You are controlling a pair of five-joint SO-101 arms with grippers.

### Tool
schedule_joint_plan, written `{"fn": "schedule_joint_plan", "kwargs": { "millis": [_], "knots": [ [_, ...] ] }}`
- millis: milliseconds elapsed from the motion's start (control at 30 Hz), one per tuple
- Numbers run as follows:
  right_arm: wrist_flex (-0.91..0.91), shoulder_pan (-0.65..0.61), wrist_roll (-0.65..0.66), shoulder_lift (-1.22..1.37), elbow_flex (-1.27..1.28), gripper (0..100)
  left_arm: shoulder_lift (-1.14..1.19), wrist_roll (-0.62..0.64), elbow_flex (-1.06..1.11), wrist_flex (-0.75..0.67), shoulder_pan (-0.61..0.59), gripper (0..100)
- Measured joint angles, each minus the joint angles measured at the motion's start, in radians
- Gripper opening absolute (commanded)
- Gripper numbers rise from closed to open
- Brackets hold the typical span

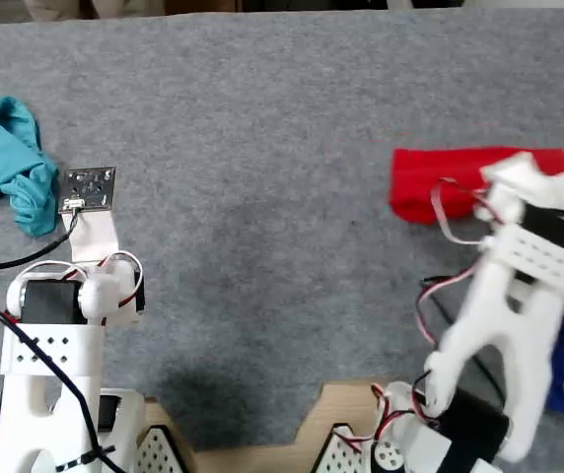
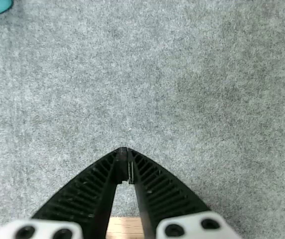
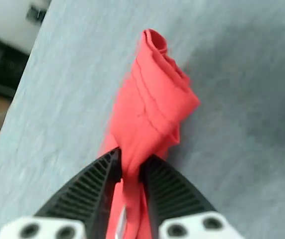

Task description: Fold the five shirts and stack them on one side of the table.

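Surface: a grey felt tabletop (image 1: 262, 148) carries everything; a pale wooden board (image 1: 262, 455) shows at its near edge, between the two arm bases.

Red shirt: a red cotton shirt (image 3: 155, 104), folded into a long narrow band, is held up by the right gripper near the right edge of the tabletop, about midway between the far and near edges. One end is rolled into soft layers. The other end is gathered up into the tool.

Right gripper: the right gripper (image 3: 130, 172), with black ribbed fingers, is pinching a bunch of the red fabric, which fills the narrow gap between the jaws.

Right arm: the white right arm (image 1: 519, 296) leans from the near right corner out over the red band and covers its right part in the high view.

Left gripper: the left gripper (image 2: 124, 162) has its black ribbed tips pressed together with nothing between them, over bare grey felt.

Left arm: the white left arm (image 1: 55, 345) stands at the near left corner, pointing toward the far edge.

Teal shirt: a crumpled teal shirt (image 1: 6, 163) lies unfolded in a heap at the left edge, just beside the left arm's wrist.

Blue cloth: a blue cloth (image 1: 561, 379) shows at the right edge close to the near corner. It is mostly hidden under a white cloth with a dark print, so its shape cannot be told.
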Motion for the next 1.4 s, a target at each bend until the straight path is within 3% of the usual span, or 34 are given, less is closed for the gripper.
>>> {"fn": "schedule_joint_plan", "kwargs": {
  "millis": [400,667,933,1400],
  "knots": [
    [-0.052,0.405,0.192,0.0,-0.114,0.6,-0.008,0.0,-0.031,0.018,0.0,2],
    [-0.061,0.582,0.27,0.0,-0.114,0.6,-0.008,0.0,-0.031,0.018,0.0,2],
    [-0.049,0.684,0.325,0.0,-0.114,0.6,-0.008,0.0,-0.031,0.018,0.0,2],
    [0.213,0.718,0.531,0.0,-0.115,4.4,-0.008,0.0,-0.031,0.018,0.0,2]
  ]
}}
